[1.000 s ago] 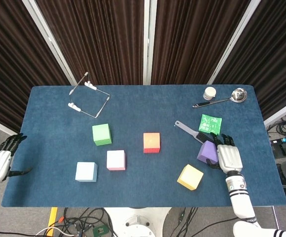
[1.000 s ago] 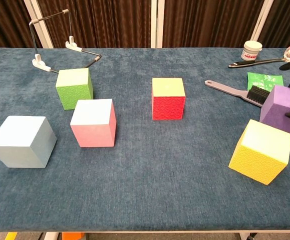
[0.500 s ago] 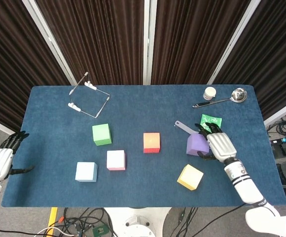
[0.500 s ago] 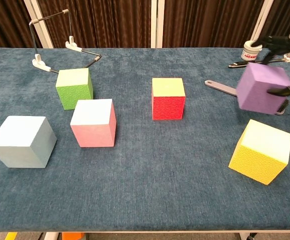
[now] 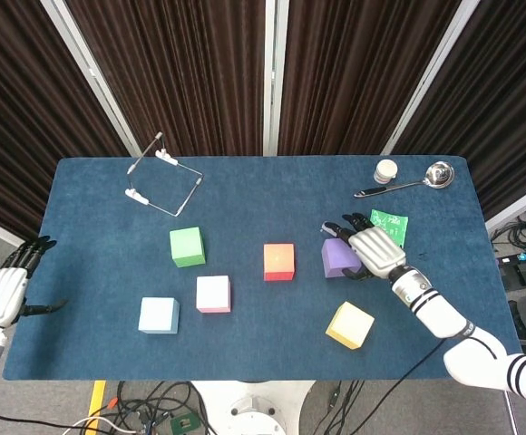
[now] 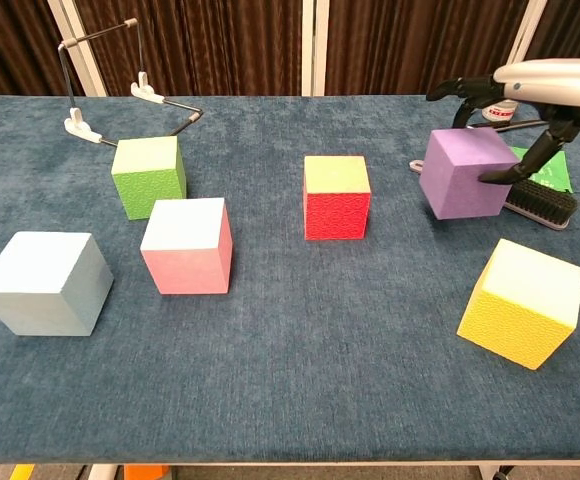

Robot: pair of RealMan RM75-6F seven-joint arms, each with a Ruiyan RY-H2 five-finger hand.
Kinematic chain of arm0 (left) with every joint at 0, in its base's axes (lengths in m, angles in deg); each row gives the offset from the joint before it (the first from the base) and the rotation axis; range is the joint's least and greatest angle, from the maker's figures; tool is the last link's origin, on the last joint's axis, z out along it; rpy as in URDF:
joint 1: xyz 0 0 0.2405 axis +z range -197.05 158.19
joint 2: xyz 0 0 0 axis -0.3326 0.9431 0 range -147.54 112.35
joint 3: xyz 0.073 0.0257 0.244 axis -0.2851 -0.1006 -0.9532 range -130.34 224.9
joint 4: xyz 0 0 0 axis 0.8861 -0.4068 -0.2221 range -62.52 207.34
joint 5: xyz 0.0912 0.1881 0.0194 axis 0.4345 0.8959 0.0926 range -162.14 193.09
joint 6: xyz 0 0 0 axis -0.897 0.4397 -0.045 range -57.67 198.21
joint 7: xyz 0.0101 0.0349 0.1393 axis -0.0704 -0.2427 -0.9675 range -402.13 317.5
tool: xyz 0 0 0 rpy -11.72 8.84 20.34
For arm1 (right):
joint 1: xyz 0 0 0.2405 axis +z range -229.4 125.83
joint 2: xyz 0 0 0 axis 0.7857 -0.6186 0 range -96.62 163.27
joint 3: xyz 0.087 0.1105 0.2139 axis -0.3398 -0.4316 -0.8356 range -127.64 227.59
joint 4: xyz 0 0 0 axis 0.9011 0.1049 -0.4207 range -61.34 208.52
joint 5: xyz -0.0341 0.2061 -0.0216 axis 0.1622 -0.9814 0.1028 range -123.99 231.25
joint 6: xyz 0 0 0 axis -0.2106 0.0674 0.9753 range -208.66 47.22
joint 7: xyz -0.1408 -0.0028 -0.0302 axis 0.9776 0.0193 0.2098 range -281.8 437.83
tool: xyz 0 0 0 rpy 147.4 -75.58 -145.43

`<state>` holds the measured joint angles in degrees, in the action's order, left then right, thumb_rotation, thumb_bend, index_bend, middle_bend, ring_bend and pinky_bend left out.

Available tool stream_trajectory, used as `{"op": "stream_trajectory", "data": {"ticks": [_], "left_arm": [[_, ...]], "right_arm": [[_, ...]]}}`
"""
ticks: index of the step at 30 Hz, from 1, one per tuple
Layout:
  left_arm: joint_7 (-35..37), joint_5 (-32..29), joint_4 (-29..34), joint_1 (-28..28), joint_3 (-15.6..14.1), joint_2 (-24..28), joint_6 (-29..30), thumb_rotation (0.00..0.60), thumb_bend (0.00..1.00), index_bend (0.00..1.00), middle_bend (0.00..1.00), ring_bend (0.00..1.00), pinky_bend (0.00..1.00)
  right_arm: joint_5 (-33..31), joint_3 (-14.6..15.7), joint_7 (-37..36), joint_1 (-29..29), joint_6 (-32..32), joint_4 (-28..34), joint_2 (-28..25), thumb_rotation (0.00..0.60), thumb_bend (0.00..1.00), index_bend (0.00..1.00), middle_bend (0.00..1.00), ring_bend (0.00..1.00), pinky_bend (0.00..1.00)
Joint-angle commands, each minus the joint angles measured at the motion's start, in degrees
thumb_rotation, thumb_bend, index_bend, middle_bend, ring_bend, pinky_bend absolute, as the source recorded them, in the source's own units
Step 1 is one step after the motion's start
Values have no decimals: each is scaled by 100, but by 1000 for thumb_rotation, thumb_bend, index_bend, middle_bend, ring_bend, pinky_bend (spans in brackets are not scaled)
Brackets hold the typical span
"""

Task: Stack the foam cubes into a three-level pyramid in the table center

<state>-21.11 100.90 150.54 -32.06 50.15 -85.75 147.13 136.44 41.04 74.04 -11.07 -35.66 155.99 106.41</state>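
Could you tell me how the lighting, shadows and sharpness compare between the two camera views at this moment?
Head view: even, soft overhead light, only faint shadows beside the cubes, all sharp; the right hand holding the purple cube shows no motion blur. Chest view: cube tops such as the yellow cube look washed out and pale, their sides saturated; the spoon at the far edge is mostly hidden by the right hand.

Light: bright, even overhead — shadows: soft, faint | focus: sharp — no glare

We see bare desk [image 6: 300, 350] in front of the red cube [image 6: 337, 197]. To its right the purple cube [image 6: 465, 173], yellow cube [image 6: 521, 302] and brush [image 6: 542, 203] crowd the way.
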Motion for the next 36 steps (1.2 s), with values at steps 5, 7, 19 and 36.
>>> {"op": "stream_trajectory", "data": {"ticks": [5, 7, 19, 36], "left_arm": [[50, 3, -30, -10, -8, 7, -18, 600, 14, 105, 65, 20, 154], [47, 30, -38, 2, -26, 19, 3, 600, 14, 105, 65, 20, 154], [62, 118, -161, 35, -65, -11, 113, 600, 14, 105, 66, 19, 154], [235, 144, -362, 80, -132, -108, 129, 600, 14, 105, 68, 20, 154]], "right_arm": [[-251, -9, 494, 54, 165, 6, 313, 600, 295, 0, 379, 0, 0], [-395, -40, 724, 59, 236, 10, 431, 600, 285, 0, 379, 0, 0], [-1214, -189, 1548, 287, 189, 205, 922, 600, 275, 0, 382, 0, 0], [-1712, -103, 2112, 427, 266, 325, 1043, 600, 282, 0, 378, 0, 0]]}}
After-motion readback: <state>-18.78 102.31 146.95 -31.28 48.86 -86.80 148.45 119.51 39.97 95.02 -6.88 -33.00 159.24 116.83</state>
